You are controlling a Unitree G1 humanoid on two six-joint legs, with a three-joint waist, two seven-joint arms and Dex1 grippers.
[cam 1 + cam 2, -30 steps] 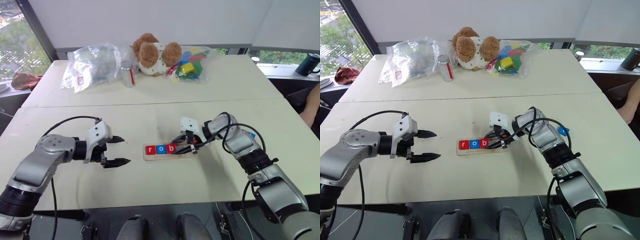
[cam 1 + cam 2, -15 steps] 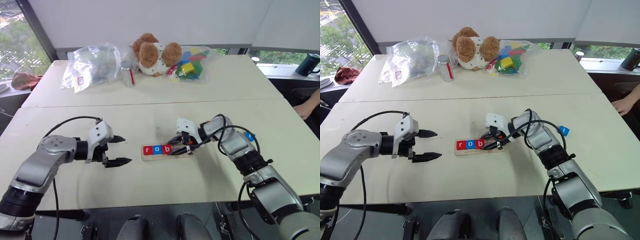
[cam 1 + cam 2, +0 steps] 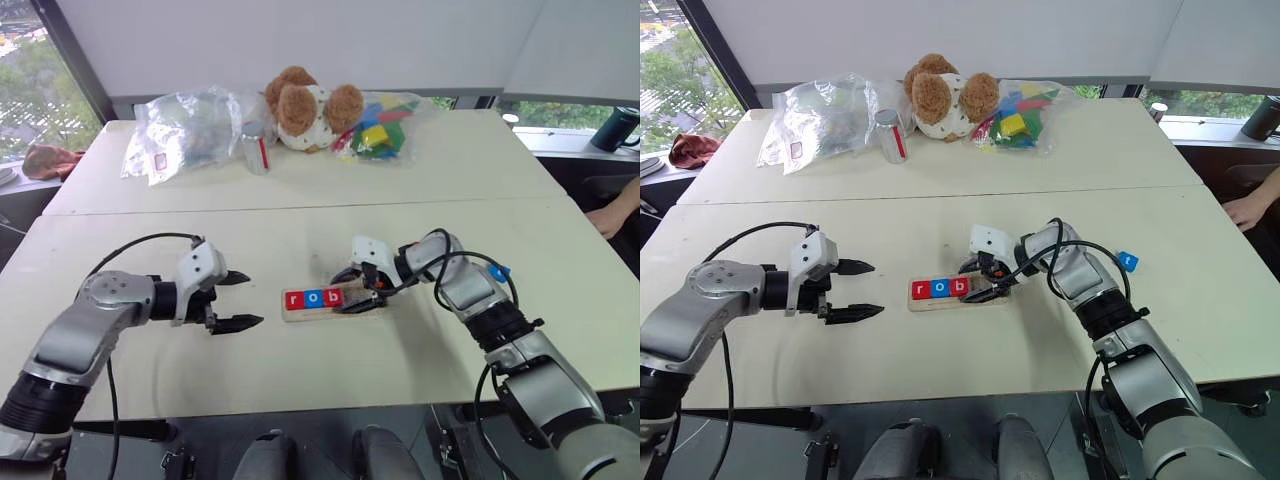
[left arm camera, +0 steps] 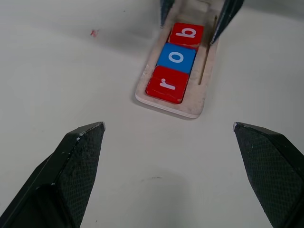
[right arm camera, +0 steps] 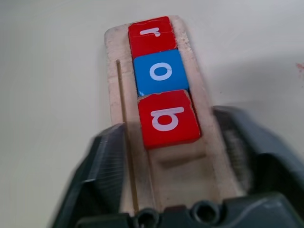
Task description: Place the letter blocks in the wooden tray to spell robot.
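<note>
Three letter blocks [image 5: 159, 71] seated in the wooden tray [image 4: 202, 95] mid-bench, spelling r-o-b. Right claw [image 3: 981, 282] spread wide astride the b, releasing. Left claw [image 3: 240, 300] wide, empty. Next: right claw opening further over the tray, the blue tile [image 3: 1127, 261] still lying far right.

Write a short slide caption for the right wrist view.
Open right tool over the tray, with r, o, b placed.
</note>
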